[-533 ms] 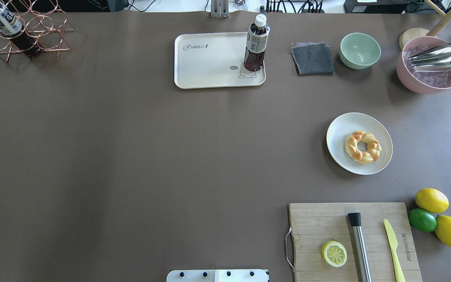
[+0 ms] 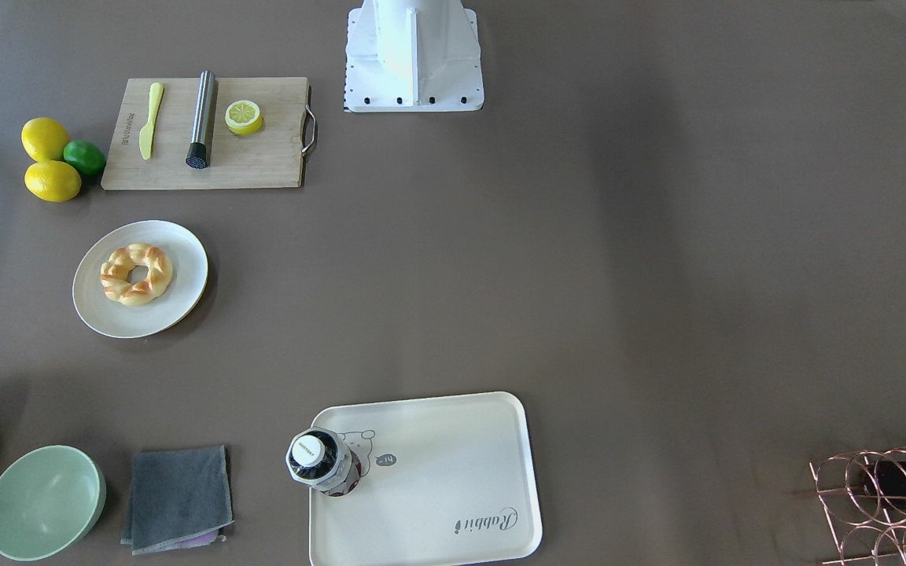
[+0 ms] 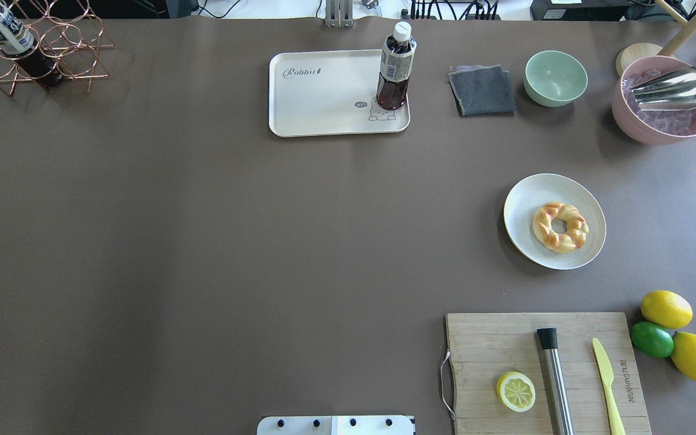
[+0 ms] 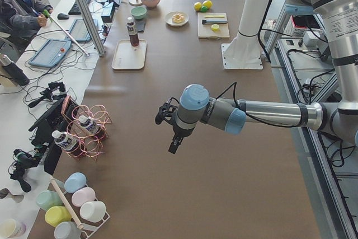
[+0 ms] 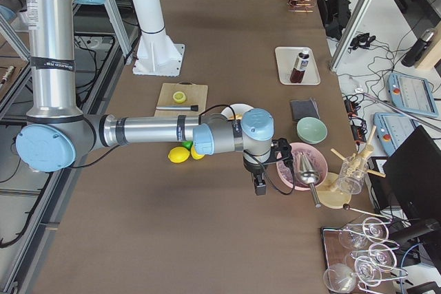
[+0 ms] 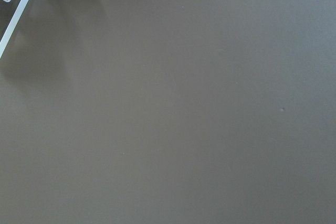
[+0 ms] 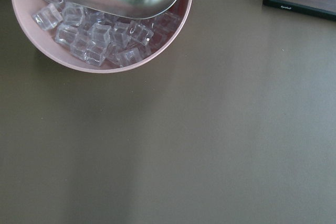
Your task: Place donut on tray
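Nearest us, the left gripper hangs over bare brown tabletop. The right gripper hangs just beside the pink bowl of clear ice cubes. Only the side views catch them, and both pairs of fingers are spread wide open.

At the table's near right lies the rectangular wooden cutting board. It carries a yellow lemon half, a steel cylindrical muddler and a pale yellow plastic knife. Just beside the board we see two whole yellow lemons and a green lime.

Farther out, the golden-brown twisted ring donut lies flat on the round off-white plate, with neither gripper near it.

Well apart from it, at the far edge, lies the cream-white rectangular tray with "Rabbit" script. A dark drink bottle with a white cap stands upright on its right end. To the tray's right we see a folded grey cloth and a pale green bowl.
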`<state>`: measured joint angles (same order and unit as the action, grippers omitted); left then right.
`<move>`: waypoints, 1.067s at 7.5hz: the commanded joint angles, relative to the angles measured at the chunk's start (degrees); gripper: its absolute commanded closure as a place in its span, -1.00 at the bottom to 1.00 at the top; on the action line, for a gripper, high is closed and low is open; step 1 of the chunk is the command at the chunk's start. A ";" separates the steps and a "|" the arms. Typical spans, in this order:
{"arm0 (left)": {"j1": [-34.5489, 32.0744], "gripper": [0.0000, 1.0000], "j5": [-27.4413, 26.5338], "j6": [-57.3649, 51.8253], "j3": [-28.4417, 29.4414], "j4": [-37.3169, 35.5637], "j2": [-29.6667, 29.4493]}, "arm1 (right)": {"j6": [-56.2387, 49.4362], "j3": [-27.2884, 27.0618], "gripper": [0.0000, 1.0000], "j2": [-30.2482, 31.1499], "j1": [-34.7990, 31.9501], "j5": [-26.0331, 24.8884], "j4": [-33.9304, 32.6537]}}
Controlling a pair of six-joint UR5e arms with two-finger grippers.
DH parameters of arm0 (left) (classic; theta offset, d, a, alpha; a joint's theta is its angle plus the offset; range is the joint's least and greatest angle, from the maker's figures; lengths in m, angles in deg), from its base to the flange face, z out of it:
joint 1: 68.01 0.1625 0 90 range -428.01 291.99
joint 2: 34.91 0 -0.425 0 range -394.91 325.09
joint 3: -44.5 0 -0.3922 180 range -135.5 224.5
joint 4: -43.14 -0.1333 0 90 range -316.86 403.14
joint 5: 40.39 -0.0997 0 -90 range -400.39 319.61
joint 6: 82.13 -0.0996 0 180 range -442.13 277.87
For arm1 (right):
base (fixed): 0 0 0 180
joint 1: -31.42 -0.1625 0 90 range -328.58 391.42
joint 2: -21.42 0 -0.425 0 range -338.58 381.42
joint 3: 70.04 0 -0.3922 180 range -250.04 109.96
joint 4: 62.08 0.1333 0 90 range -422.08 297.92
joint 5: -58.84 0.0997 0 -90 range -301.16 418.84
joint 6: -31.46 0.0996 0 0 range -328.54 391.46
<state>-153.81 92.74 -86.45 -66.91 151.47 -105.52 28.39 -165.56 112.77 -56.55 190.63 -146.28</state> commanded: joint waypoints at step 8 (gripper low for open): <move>-1.30 -0.94 0.21 0.80 -1.53 -0.13 2.58 | 2.51 -0.81 -0.99 0.59 3.59 2.33 0.18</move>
<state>-154.91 93.19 -85.86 -68.20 151.57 -103.17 28.80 -166.23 113.39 -53.96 192.12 -146.17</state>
